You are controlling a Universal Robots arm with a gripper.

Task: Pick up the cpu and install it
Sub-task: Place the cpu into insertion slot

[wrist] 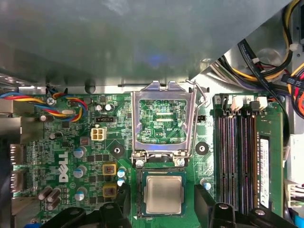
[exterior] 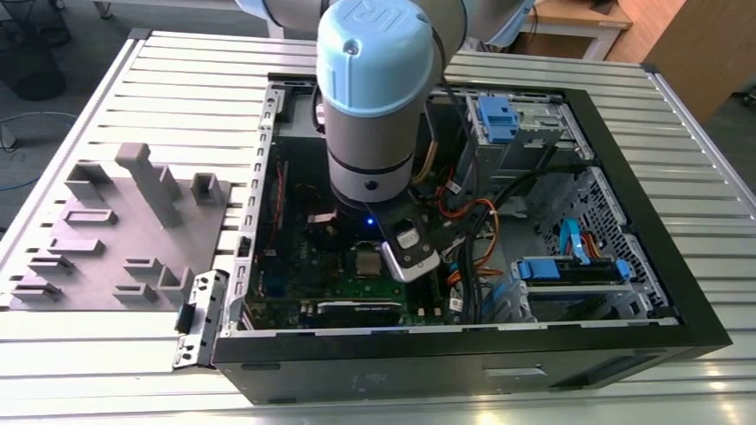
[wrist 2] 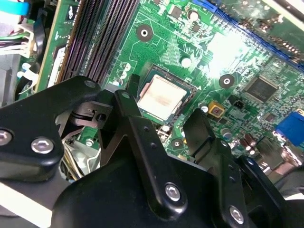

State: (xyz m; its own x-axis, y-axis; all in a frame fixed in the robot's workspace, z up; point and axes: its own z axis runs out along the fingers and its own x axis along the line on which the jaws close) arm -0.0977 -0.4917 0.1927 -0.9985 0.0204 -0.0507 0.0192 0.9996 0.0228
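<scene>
1. Lying well apart from the socket frame [wrist: 164, 118], outside the computer case [exterior: 473, 372], a grey moulded tray [exterior: 119, 230] rests on the ribbed metal table [exterior: 177, 80].
2. The cpu [wrist: 164, 194], square, flat, matte silver face up, edges parallel to that shiny raised frame, sits just beside its hinge.
3. The gripper [wrist 2: 164, 104] hangs released, black fingers [wrist 2: 197, 128] flanking the cpu.
4. Dark memory slots [wrist: 235, 152] run beside the frame.

Black computer case [exterior: 473, 376] lying open on slatted metal table [exterior: 189, 80]. Grey moulded tray [exterior: 119, 235] just beside it, exterior view's left. Inside: green motherboard [wrist: 61, 147], silver socket frame [wrist: 164, 90] hinged up, dark memory slots [wrist: 235, 152] alongside, blue drive bracket [exterior: 497, 115] far side.
</scene>
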